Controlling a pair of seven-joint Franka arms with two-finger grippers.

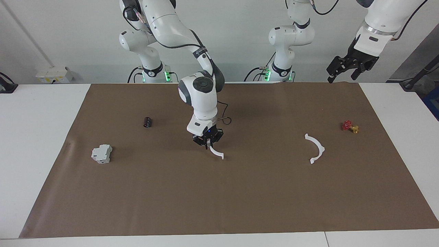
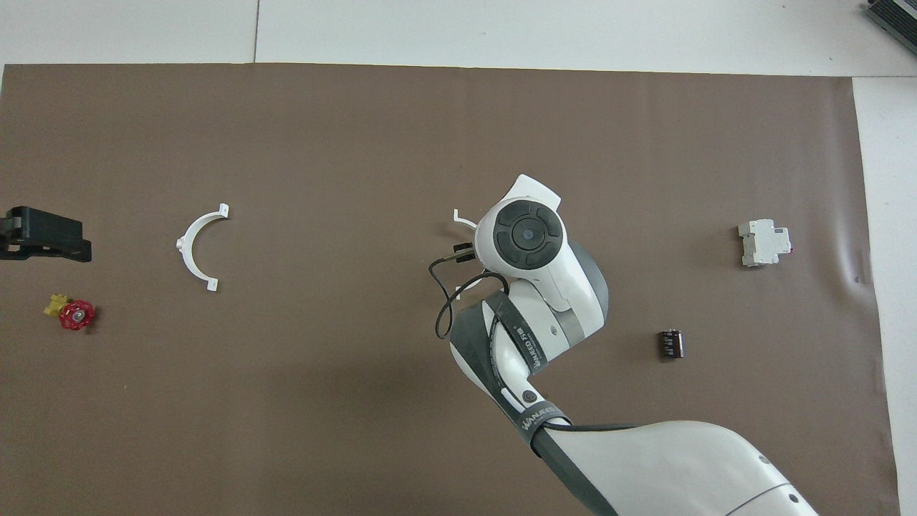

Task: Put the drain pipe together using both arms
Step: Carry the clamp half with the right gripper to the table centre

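Observation:
One white half-ring of the drain pipe hangs from my right gripper, which is shut on its middle low over the middle of the brown mat. In the overhead view the right wrist covers the gripper but both ends of that half-ring show. The other half-ring lies flat on the mat toward the left arm's end. My left gripper waits open and empty, raised over the mat's edge at that end.
A red and yellow valve lies near the free half-ring, nearer the robots. Toward the right arm's end sit a grey-white boxy block and a small dark cylinder.

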